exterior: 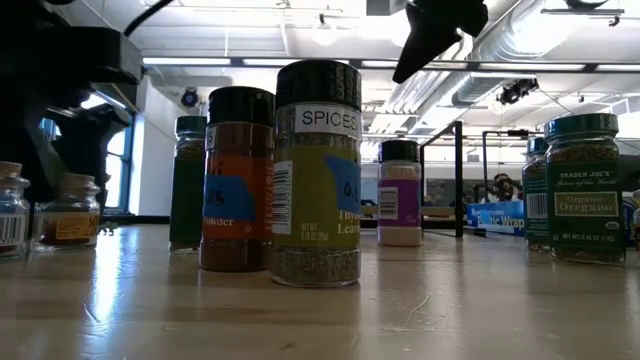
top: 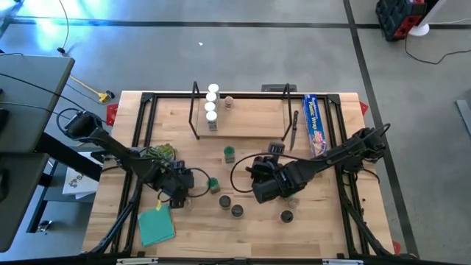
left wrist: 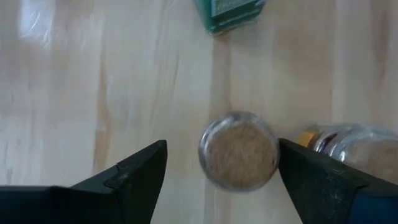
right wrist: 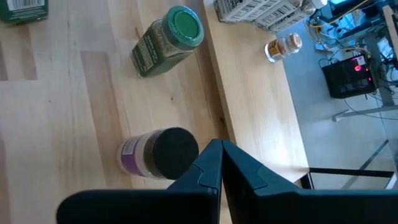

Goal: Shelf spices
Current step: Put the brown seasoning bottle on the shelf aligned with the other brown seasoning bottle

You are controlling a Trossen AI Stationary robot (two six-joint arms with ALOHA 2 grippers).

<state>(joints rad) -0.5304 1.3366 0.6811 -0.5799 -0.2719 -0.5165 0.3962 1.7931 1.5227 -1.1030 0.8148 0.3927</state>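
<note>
Several spice jars stand on their bases on the table: green-lidded ones (top: 229,153) (top: 214,184) and black-lidded ones (top: 225,200) (top: 237,210) (top: 286,216). White-lidded jars (top: 212,101) stand in a row on the wooden shelf (top: 250,112) at the far edge. My left gripper (top: 176,190) (left wrist: 221,168) is open, pointing down, its fingers on either side of a small clear jar of tan spice (left wrist: 239,149) without touching it. A second small jar (left wrist: 354,146) sits by one finger. My right gripper (top: 265,185) (right wrist: 221,165) is shut, beside a black-lidded, purple-labelled jar (right wrist: 158,154).
A blue wrap box (top: 315,121) lies at the far right beside the shelf. A teal cloth (top: 156,224) lies near the left front edge. A green-lidded jar (right wrist: 168,40) stands near the middle of the table. In the low view, jars (exterior: 317,175) (exterior: 237,180) (exterior: 580,190) crowd the front.
</note>
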